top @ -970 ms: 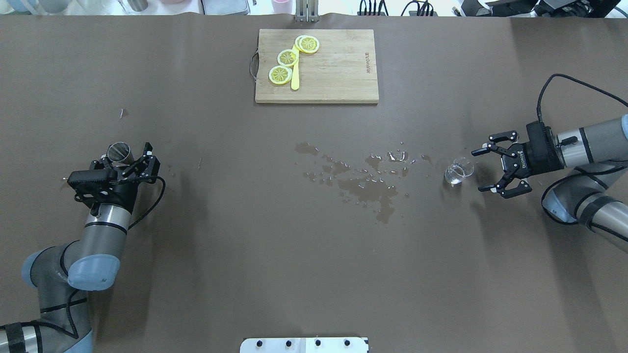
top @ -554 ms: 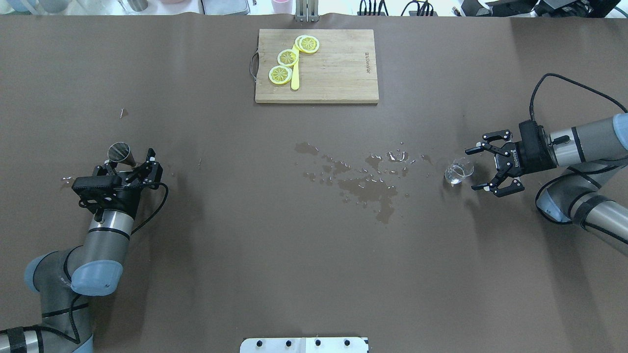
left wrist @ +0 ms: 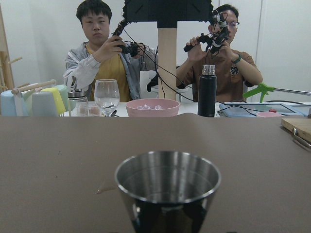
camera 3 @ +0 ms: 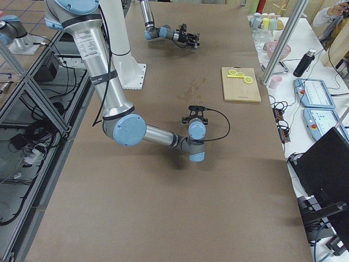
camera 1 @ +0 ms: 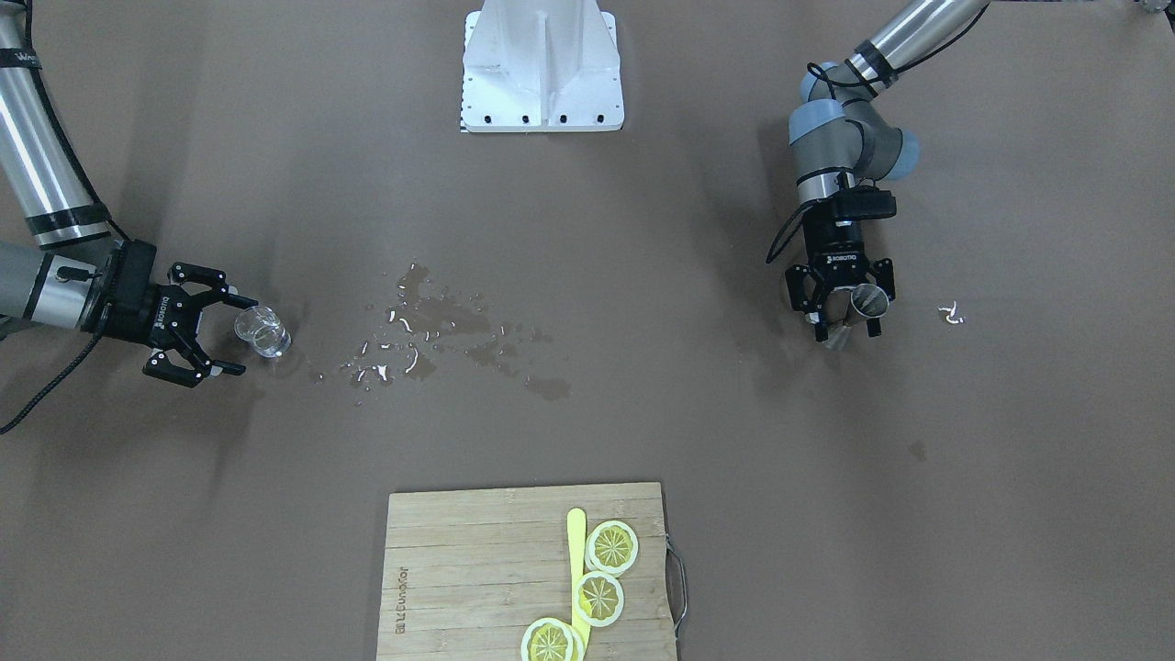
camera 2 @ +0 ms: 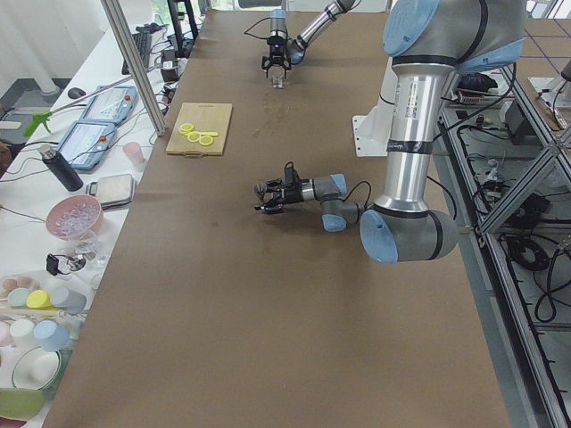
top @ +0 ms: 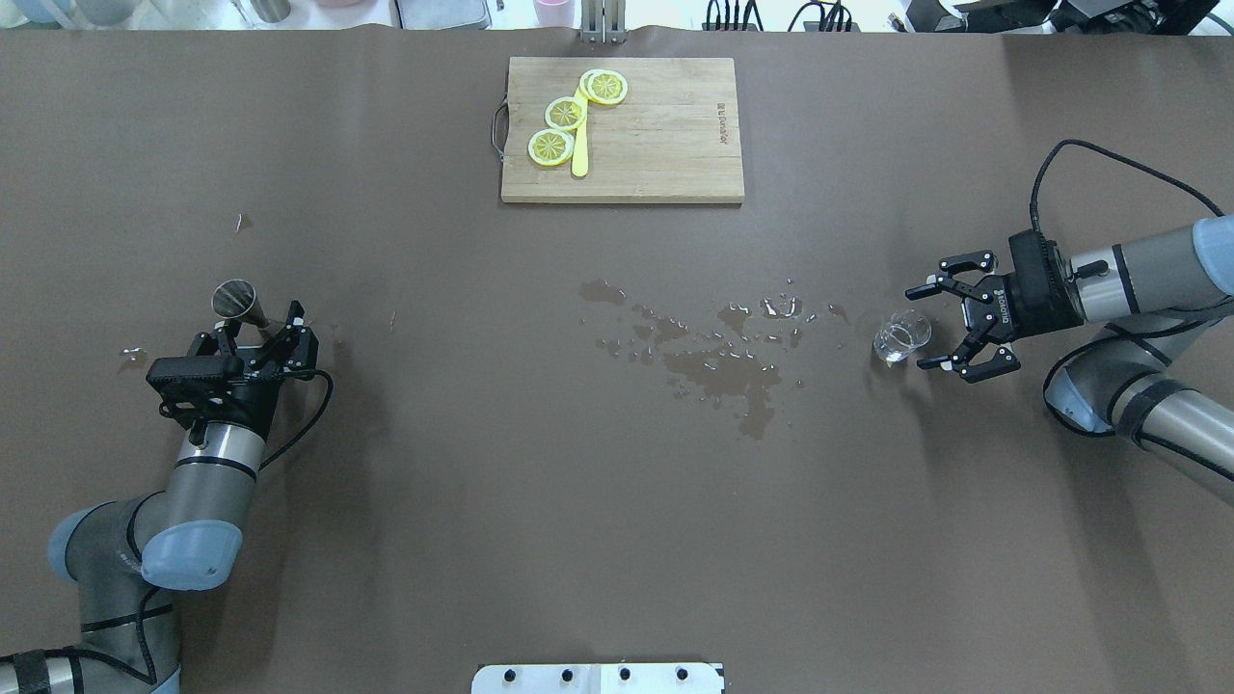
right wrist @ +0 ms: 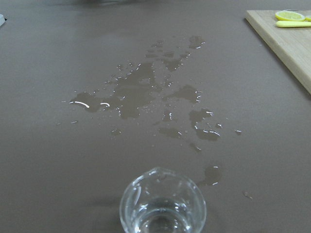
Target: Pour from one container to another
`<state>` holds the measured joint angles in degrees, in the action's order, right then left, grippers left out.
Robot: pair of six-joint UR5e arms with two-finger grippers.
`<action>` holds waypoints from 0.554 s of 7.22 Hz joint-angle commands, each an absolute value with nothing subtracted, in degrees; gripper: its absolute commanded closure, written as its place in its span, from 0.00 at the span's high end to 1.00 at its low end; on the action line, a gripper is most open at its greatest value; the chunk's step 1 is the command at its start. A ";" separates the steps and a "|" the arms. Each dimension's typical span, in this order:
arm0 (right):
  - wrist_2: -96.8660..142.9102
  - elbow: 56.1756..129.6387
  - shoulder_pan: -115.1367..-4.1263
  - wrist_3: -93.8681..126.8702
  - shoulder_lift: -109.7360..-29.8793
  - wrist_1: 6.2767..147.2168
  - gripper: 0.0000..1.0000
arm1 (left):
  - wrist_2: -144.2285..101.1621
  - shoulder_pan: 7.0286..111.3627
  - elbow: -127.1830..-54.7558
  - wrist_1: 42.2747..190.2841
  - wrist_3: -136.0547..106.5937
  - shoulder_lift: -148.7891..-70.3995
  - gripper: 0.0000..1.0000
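Note:
A steel cup (top: 234, 299) stands upright at the table's left side and fills the lower middle of the left wrist view (left wrist: 167, 189). My left gripper (top: 258, 322) is open just behind it, the cup's base at its fingertips and not gripped. On the right side stands a small clear glass (top: 901, 337), which the right wrist view shows close at its bottom edge (right wrist: 163, 208). My right gripper (top: 918, 328) is open, with its fingertips on either side of the glass's near side and not touching it. The front-facing view shows this cup (camera 1: 867, 298) and glass (camera 1: 262, 330) too.
Spilled water (top: 723, 361) lies in patches on the brown cover between the two containers. A wooden cutting board (top: 665, 135) with lemon slices (top: 566, 114) and a yellow stick lies at the far middle. Two operators sit beyond the far edge.
My left gripper has drawn back from the steel cup, which stays in place. My right gripper has moved left, closer to the glass, still open.

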<state>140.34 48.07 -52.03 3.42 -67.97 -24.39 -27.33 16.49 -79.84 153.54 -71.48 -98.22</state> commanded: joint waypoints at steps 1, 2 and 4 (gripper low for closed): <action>139.84 48.08 -51.77 3.43 -67.59 -24.00 0.99 | -28.03 16.44 -80.15 153.63 -71.19 -98.09 0.00; 139.40 47.99 -51.33 3.43 -67.59 -23.91 0.99 | -30.21 16.61 -82.42 153.81 -70.84 -97.48 0.00; 139.04 47.99 -50.71 3.51 -67.59 -23.91 0.98 | -31.80 17.66 -88.48 153.81 -65.42 -94.67 0.00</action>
<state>139.22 48.04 -51.05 3.45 -67.61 -23.92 -30.47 17.08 -85.12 153.78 -68.58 -96.12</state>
